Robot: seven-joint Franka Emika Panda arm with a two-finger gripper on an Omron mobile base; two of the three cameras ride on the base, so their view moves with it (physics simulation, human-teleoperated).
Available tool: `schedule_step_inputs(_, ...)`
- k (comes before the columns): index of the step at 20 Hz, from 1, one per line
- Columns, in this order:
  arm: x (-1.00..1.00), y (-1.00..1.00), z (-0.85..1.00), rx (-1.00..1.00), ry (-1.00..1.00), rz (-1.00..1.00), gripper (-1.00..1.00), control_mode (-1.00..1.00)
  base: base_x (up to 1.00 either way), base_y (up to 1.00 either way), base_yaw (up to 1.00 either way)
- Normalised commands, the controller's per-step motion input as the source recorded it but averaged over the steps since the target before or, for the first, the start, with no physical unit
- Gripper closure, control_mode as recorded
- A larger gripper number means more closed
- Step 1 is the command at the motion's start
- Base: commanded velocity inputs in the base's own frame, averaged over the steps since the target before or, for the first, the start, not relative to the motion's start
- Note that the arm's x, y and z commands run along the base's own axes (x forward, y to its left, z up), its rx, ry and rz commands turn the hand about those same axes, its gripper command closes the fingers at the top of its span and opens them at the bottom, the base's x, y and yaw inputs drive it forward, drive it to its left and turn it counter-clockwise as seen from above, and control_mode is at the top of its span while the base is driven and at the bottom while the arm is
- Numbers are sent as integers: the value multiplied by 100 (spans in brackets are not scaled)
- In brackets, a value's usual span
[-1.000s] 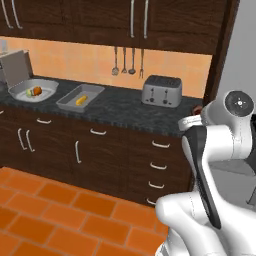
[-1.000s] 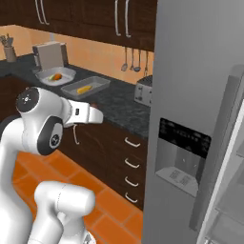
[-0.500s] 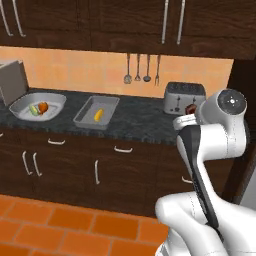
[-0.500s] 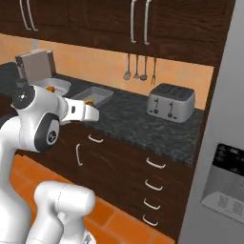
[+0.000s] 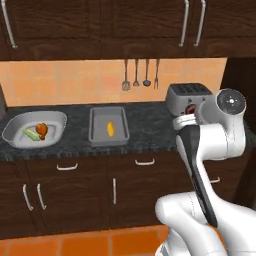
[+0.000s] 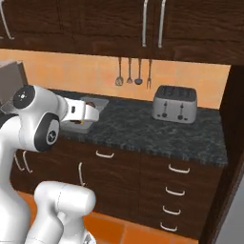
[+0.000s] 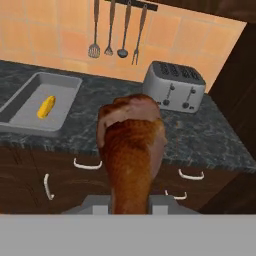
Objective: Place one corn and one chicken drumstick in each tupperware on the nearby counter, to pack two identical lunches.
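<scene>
A dark speckled worktop point(image 5: 145, 125) is running along an orange tiled wall, over dark brown drawers with curved silver handles and under dark cabinets. Utensils point(image 5: 135, 75) are hanging on the wall, and a silver toaster point(image 5: 186, 96) is standing at the right end. An orange tiled floor is showing below.

Near the left end, a pale rounded tub point(image 5: 56, 121) is holding a drumstick point(image 5: 41, 131) and a greenish corn point(image 5: 31, 134) side by side. Just right of it, a darker grey tray point(image 5: 107, 138) is holding a yellow corn point(image 5: 110, 129) near its middle.

The white arm is rising from the base and bending at a large joint, with the forearm reaching forward at about worktop height, in front of the drawers. In the hand view the tool point(image 7: 131, 202) is pointing toward the worktop between tray and toaster, closed firmly on a second drumstick point(image 7: 132, 155), which is standing up between the finger tips, its thick end farthest from the hand.
</scene>
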Motion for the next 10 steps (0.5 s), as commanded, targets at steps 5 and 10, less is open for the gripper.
schedule_step_inputs(5, 0, 0, 0, 0, 0, 0, 100, 100, 50, 94, -35)
schedule_step_inputs(10, 0, 0, 0, 0, 0, 0, 100, 100, 77, 62, -16)
